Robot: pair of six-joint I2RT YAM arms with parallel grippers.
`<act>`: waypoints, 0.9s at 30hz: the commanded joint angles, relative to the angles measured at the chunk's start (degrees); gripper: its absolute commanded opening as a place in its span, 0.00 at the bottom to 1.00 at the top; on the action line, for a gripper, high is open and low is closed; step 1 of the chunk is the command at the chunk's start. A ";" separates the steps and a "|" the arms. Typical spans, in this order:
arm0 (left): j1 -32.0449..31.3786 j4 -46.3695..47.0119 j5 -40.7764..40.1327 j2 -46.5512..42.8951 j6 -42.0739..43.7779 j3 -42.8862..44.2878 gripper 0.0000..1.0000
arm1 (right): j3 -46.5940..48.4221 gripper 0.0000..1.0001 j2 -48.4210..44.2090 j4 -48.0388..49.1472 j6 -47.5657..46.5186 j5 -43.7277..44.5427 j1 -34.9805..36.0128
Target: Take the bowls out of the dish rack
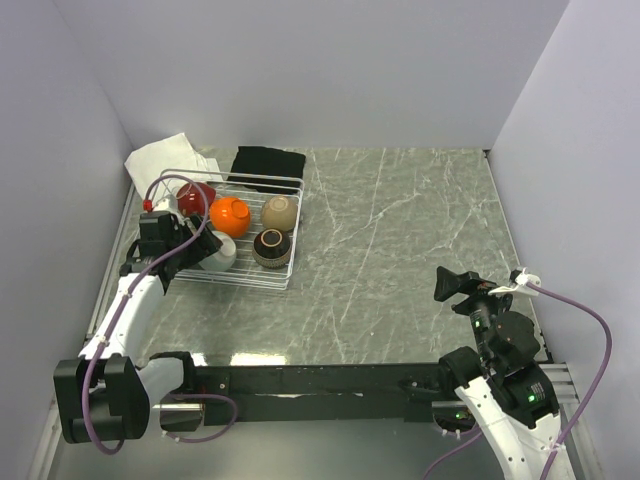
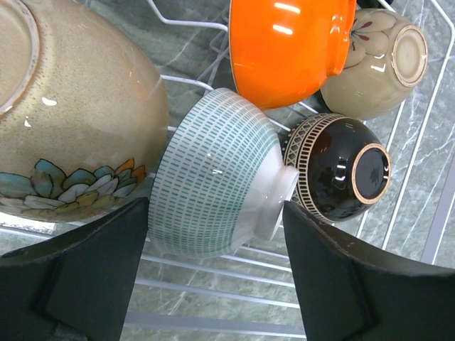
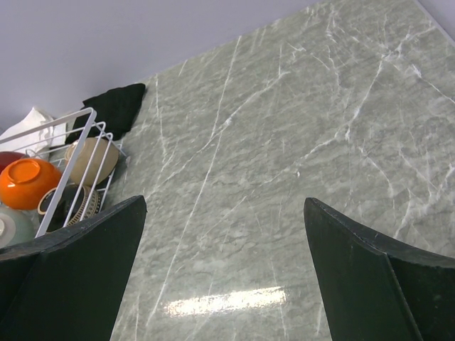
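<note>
The left gripper (image 2: 217,227) is clamping the pale teal bowl (image 2: 213,185) lying on its side in the white wire dish rack (image 1: 265,181), one finger at its rim and the other at its foot. It is lying between a floral tan bowl (image 2: 71,128) and a dark brown bowl (image 2: 341,170). The right gripper (image 3: 224,234) is hanging wide open over the marble table (image 3: 298,128), well apart from the rack.
</note>
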 commanded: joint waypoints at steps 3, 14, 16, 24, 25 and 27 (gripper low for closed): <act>0.09 -1.05 2.98 -0.08 0.10 -0.15 0.81 | -0.28 1.00 -14.84 2.50 0.25 0.12 -0.33; -0.17 -0.26 3.60 -0.35 1.59 -1.65 0.84 | -0.28 1.00 -14.75 2.59 0.25 0.03 -0.33; -0.35 -0.44 3.51 0.00 2.38 -1.47 0.84 | -0.28 1.00 -14.84 2.59 0.25 0.12 -0.33; -0.79 -2.02 2.54 0.71 5.54 -0.77 0.81 | -0.37 1.00 -14.84 2.68 0.16 0.12 -0.42; -0.87 -1.76 2.89 0.80 5.89 -0.68 0.81 | -0.37 1.00 -14.75 2.68 0.16 0.03 -0.42; -1.14 -1.76 2.81 1.06 5.81 -0.59 0.80 | -0.37 1.00 -14.84 2.59 0.25 0.03 -0.51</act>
